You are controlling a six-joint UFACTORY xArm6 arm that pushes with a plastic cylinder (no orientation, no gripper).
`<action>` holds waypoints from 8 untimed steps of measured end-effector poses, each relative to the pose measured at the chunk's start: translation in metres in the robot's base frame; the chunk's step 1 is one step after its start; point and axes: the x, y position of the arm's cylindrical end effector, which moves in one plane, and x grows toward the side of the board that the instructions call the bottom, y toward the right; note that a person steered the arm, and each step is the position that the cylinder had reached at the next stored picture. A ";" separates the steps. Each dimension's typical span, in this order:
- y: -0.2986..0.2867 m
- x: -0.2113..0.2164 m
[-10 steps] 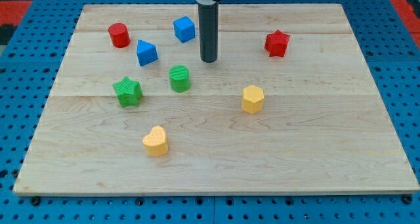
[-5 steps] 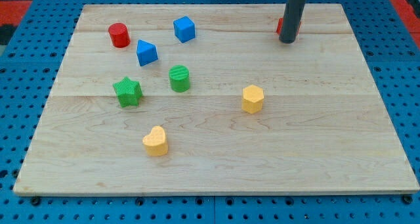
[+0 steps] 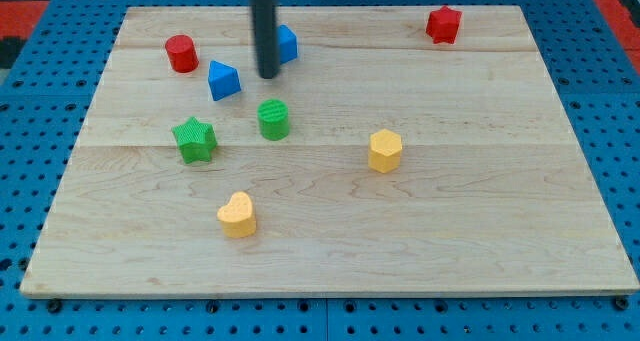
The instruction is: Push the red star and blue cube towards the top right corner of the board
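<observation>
The red star [image 3: 443,24] lies near the top right corner of the wooden board [image 3: 480,221]. The blue cube [image 3: 287,43] sits near the top, left of the middle, partly hidden by my dark rod. My tip [image 3: 267,75] rests on the board just left of and below the blue cube, between it and a blue triangular block [image 3: 223,80]. The tip stands close against the cube's lower left side; I cannot tell whether they touch.
A red cylinder [image 3: 181,54] is at the top left. A green cylinder [image 3: 273,119] and a green star [image 3: 194,139] lie below the tip. A yellow hexagonal block [image 3: 385,150] and a yellow heart [image 3: 237,215] lie lower on the board.
The rod swept right and pushed the red star up toward the top right corner. It then moved back left to the blue cube's lower left side. The other blocks have not moved.
</observation>
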 end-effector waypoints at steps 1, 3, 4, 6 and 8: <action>0.052 -0.039; 0.090 -0.048; 0.110 -0.061; 0.107 -0.041; -0.082 -0.074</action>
